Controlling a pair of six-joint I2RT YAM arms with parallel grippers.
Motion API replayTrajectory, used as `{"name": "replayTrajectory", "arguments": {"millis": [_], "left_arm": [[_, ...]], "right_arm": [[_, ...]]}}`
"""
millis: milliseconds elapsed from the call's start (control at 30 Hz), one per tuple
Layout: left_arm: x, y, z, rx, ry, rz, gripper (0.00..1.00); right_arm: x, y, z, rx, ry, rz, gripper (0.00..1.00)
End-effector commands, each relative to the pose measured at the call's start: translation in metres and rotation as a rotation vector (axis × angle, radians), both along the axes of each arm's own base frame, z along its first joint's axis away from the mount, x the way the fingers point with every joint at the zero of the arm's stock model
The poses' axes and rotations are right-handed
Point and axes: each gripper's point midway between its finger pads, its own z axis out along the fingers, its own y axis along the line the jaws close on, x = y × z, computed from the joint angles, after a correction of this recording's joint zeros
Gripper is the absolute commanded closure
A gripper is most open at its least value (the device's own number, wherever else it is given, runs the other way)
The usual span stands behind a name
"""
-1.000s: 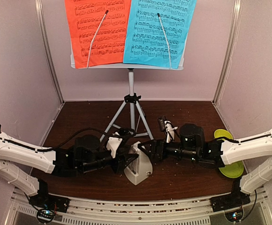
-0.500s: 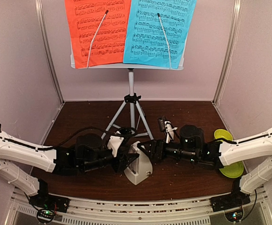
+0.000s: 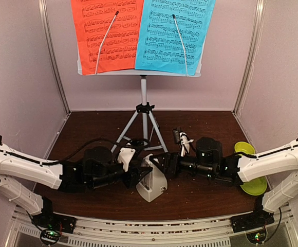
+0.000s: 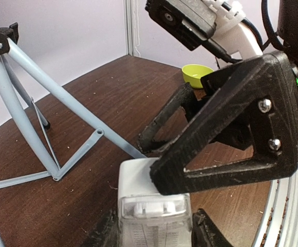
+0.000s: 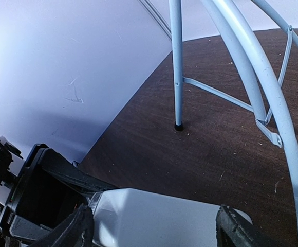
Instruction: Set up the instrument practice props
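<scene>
The small pale-grey metronome (image 3: 153, 188) stands on the brown table in front of the tripod (image 3: 144, 110). My left gripper (image 3: 140, 179) is shut on it; in the left wrist view the gripper (image 4: 155, 232) has a black finger pressed to each side of the metronome (image 4: 138, 177). My right gripper (image 3: 159, 165) comes in from the right, open wide. Its fingers straddle the metronome (image 5: 154, 211), and one tip rests over its top. The pale-blue stand desk (image 3: 138, 73) carries the red page (image 3: 105, 31) and the blue page (image 3: 172, 31) under two wire holders.
A lime-green bowl (image 3: 244, 148) and plate (image 3: 254, 186) sit at the right, partly under my right arm. The tripod legs (image 4: 61, 95) spread just behind the metronome. Pale walls close the table on three sides. A black cable loops over my left wrist.
My right arm has hardly moved, still over the metronome. My left arm has shifted slightly right. The metronome stays where it was.
</scene>
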Motion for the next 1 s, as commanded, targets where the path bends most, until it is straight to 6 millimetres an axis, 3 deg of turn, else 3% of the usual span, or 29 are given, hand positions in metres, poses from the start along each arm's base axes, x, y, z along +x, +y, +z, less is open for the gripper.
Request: {"name": "replayTrajectory", "arguments": {"millis": [0, 267, 467, 667, 767, 967], "left_arm": [[-0.008, 0.007, -0.003, -0.014, -0.027, -0.035, 0.8], [-0.015, 0.01, -0.002, 0.004, -0.069, -0.071, 0.85], [-0.019, 0.011, -0.001, -0.002, -0.078, -0.084, 0.88], [-0.021, 0.014, 0.003, -0.031, -0.084, -0.088, 0.88], [-0.02, 0.021, 0.014, -0.08, -0.083, -0.063, 0.88], [0.005, 0.061, 0.046, -0.116, -0.075, 0.122, 0.88]], "right_arm": [[-0.011, -0.026, -0.097, -0.274, 0.118, -0.015, 0.19], [-0.012, -0.044, -0.132, -0.34, 0.157, -0.049, 0.21], [-0.009, -0.061, -0.143, -0.342, 0.183, -0.085, 0.21], [-0.009, -0.06, -0.142, -0.339, 0.181, -0.08, 0.22], [-0.009, -0.055, -0.134, -0.329, 0.171, -0.058, 0.22], [-0.01, -0.043, -0.117, -0.303, 0.143, -0.023, 0.21]]}}
